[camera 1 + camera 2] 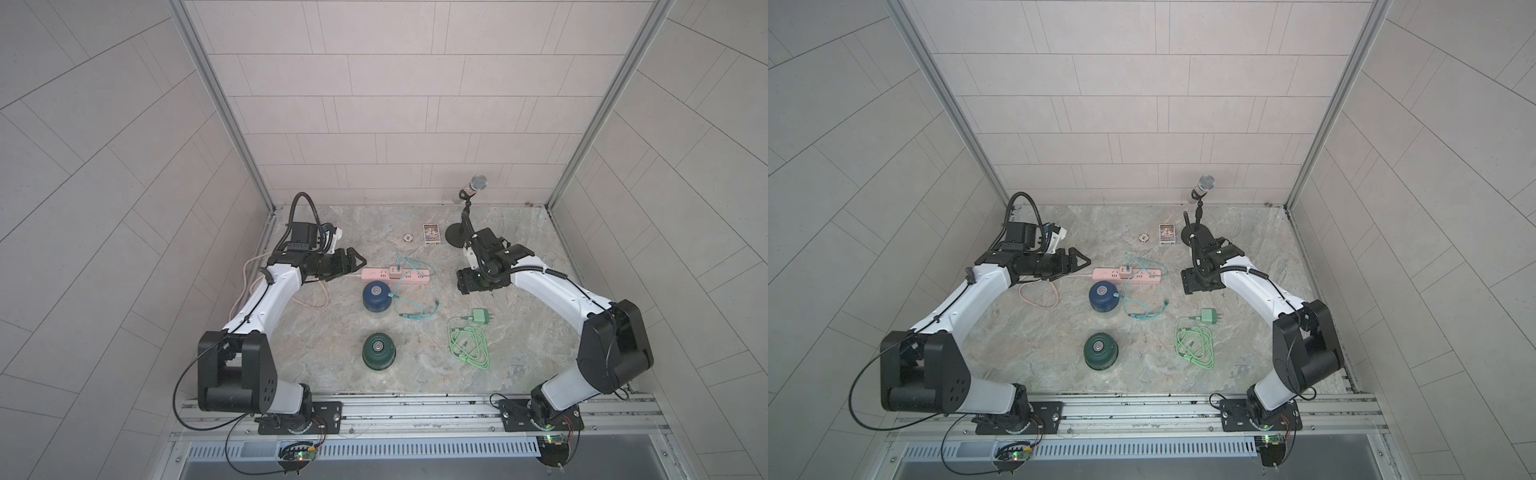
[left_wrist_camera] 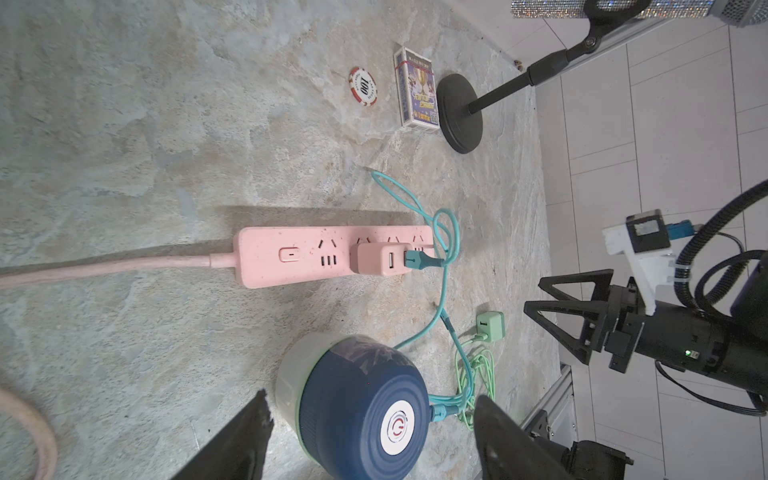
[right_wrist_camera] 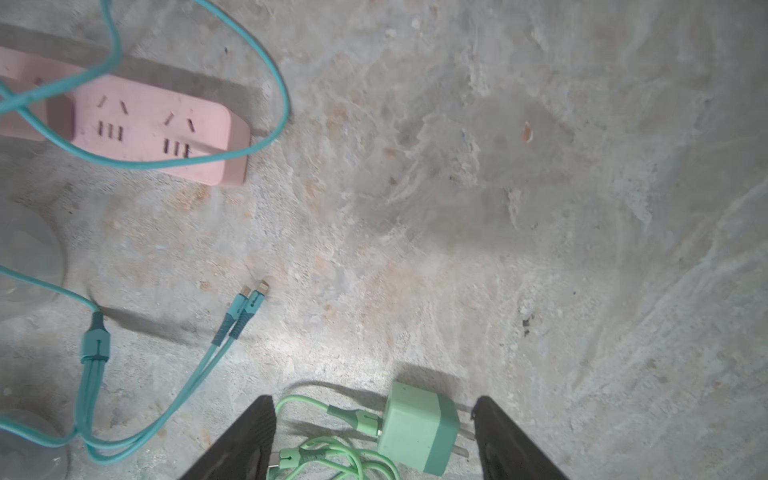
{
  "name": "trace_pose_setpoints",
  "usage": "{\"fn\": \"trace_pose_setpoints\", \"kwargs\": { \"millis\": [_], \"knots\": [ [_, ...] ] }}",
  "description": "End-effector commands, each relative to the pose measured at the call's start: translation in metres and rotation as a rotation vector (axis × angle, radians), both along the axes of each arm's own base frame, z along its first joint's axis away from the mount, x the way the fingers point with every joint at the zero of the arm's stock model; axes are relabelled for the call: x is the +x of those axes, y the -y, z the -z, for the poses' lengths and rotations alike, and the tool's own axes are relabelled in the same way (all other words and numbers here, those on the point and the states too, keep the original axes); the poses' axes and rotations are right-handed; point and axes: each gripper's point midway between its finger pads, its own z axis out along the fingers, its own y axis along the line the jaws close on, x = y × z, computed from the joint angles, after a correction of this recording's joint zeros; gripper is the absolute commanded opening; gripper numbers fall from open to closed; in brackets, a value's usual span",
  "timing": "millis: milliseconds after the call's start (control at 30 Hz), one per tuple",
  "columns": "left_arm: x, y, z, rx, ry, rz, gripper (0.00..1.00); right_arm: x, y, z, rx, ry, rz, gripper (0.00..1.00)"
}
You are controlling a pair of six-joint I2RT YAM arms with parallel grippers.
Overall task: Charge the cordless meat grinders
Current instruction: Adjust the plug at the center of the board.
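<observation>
Two cordless meat grinders stand mid-table: a dark blue one (image 1: 375,296) (image 1: 1101,296) (image 2: 332,374) and, nearer the front, a dark green one (image 1: 378,351) (image 1: 1100,351). A teal cable (image 1: 401,307) (image 2: 444,291) runs from the blue grinder's side to a pink adapter (image 2: 382,259) on the pink power strip (image 1: 395,274) (image 3: 158,133). My left gripper (image 1: 360,262) (image 2: 372,397) is open, hanging left of the strip with nothing between its fingers. My right gripper (image 1: 465,286) (image 3: 374,399) is open above the green charger plug (image 1: 481,316) (image 3: 415,428), not touching it.
A coiled green cable (image 1: 469,345) lies by the charger plug. Spare teal connectors (image 3: 245,303) rest loose on the table. At the back are a microphone stand (image 1: 457,235), a card box (image 1: 432,233) and a poker chip (image 1: 408,237). The strip's pink cord (image 1: 307,301) loops at the left.
</observation>
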Motion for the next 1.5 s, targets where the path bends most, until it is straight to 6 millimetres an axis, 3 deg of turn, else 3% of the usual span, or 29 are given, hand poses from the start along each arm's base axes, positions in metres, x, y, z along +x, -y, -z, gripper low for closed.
{"fn": "trace_pose_setpoints", "kwargs": {
  "millis": [0,100,267,467,633,833,1167,1300,1467],
  "knots": [
    [0.008,0.007,-0.013,0.005,0.069,0.029,0.80,-0.018,0.020,0.010,-0.069,-0.058,0.063,0.77],
    [0.008,0.012,-0.013,-0.010,0.064,0.047,0.79,-0.024,0.022,0.016,-0.073,-0.088,0.039,0.76],
    [0.007,0.014,-0.012,-0.016,0.061,0.060,0.79,-0.038,0.020,0.021,-0.142,-0.212,-0.224,0.75],
    [0.008,0.015,-0.010,-0.022,0.053,0.070,0.78,-0.054,0.039,0.038,-0.294,-0.318,-0.516,0.75],
    [0.009,0.017,-0.011,-0.032,0.049,0.071,0.78,-0.047,0.039,0.047,-0.325,-0.269,-0.651,0.77],
    [0.012,0.018,-0.012,-0.039,0.039,0.078,0.78,-0.053,0.024,0.063,-0.254,-0.291,-0.725,0.76],
    [0.012,0.020,-0.008,-0.049,0.022,0.084,0.77,-0.069,0.019,0.085,-0.229,-0.331,-0.753,0.74],
    [0.013,0.020,-0.009,-0.053,0.022,0.085,0.77,-0.065,0.018,0.094,-0.258,-0.336,-0.736,0.69],
    [0.011,0.021,-0.010,-0.054,0.023,0.087,0.76,-0.057,0.012,0.097,-0.260,-0.339,-0.684,0.55]
  ]
}}
